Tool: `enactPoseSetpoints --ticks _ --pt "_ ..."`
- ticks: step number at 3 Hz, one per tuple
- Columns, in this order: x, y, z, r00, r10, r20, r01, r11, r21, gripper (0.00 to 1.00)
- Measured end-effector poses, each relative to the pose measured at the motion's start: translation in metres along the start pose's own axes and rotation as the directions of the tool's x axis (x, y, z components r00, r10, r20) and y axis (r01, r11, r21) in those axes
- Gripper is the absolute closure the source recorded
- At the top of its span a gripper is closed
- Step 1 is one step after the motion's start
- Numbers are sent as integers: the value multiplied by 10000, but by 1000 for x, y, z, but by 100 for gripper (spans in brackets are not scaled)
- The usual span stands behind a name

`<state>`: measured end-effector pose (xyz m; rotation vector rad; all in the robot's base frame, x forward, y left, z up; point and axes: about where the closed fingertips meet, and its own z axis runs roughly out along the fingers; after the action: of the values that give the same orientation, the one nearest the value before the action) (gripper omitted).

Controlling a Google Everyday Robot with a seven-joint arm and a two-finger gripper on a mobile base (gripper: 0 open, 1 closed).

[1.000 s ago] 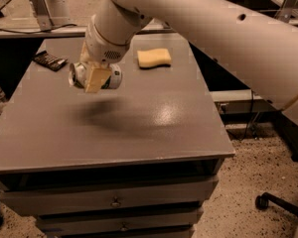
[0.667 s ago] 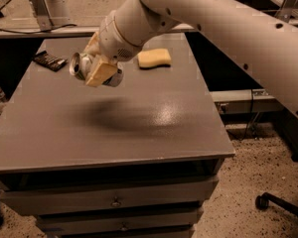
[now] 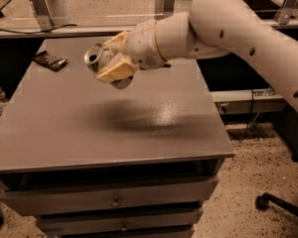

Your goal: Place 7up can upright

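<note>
My gripper is shut on the 7up can and holds it well above the grey table top, over the middle left part. The can lies sideways in the grip, with its shiny metal top facing left toward the camera. The tan fingers cover most of the can's body, so its green lettering is hidden. The white arm reaches in from the upper right.
A dark flat object lies at the table's far left corner. The table has drawers below its front edge. A white stand is behind the table. A chair base sits on the floor at the right.
The arm has rotated and swung higher across the table, turning the can so its top faces left. The yellow sponge seen earlier is now hidden behind the arm.
</note>
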<state>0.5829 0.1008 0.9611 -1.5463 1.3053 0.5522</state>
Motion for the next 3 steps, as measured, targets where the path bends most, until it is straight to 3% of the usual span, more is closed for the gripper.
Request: enactPoseSetpoints --ticks 1,2,3 --pt "10 -4 -24 9908 940 973 -1012 9922 721 100" --pt "24 -6 -44 9687 1814 1693 -2035 9712 1241 100" --pt "40 -6 -58 9415 2642 2091 -2982 9423 1520 100"
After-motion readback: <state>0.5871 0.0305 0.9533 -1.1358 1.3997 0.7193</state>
